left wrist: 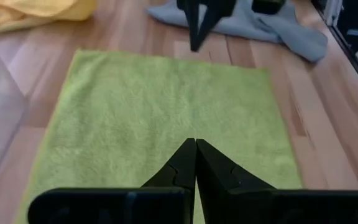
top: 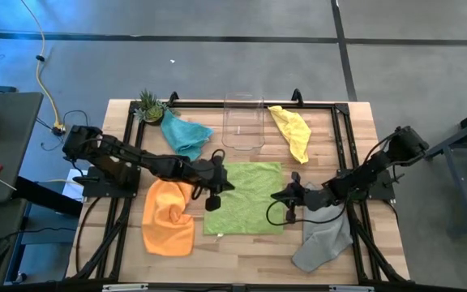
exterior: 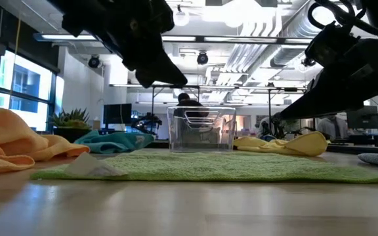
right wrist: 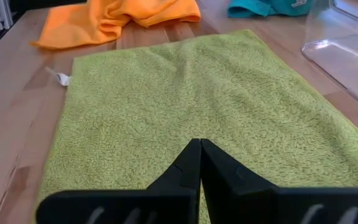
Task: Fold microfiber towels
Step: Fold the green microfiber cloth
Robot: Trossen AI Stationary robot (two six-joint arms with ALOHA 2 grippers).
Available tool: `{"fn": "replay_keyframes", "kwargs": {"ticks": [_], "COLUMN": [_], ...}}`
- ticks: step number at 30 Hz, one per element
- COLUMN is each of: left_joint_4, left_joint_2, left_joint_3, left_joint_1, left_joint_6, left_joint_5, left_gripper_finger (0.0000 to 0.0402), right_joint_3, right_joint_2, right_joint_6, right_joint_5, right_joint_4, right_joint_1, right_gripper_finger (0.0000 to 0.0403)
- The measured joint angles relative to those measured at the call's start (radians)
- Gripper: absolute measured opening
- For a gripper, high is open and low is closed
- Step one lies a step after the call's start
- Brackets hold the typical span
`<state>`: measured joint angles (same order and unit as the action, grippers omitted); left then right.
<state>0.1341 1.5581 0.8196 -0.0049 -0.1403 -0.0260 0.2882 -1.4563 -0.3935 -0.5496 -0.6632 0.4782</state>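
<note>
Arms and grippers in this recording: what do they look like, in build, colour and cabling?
Both arms are black, jointed and slim, on black frame rails. The left gripper and right gripper each end in two dark tapered fingers with stepped inner edges. Black cables loop beside each wrist. No markings are readable.

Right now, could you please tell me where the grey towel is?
In the high view, the grey towel lies crumpled at the table's front right, beside the flat lime green towel, under the right arm.
</note>
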Motion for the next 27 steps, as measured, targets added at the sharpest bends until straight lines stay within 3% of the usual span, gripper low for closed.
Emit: {"fn": "replay_keyframes", "kwargs": {"ticks": [6,12,17,27], "left_joint_4": [0.07,0.158,0.183,0.27], "left_joint_2": [0.0,0.001,0.001,0.001], "left_joint_3": [0.0,0.0,-0.02,-0.186], "left_joint_1": [0.039,0.046,0.038,0.008], "left_joint_6": [0.089,0.138,0.176,0.119], "left_joint_5": [0.037,0.046,0.051,0.048], "left_gripper_finger": [0.0,0.0,0.0,0.0], "right_joint_3": [0.002,0.056,0.132,0.356], "right_joint_2": [0.0,-0.001,-0.001,-0.005], "right_joint_6": [-0.054,-0.01,-0.032,-0.025], "right_joint_5": [0.0,-0.042,-0.072,-0.088], "right_joint_4": [0.001,0.036,0.186,0.502], "right_joint_1": [0.0,0.0,0.0,-0.021], "right_gripper_finger": [0.0,0.0,0.0,0.0]}}
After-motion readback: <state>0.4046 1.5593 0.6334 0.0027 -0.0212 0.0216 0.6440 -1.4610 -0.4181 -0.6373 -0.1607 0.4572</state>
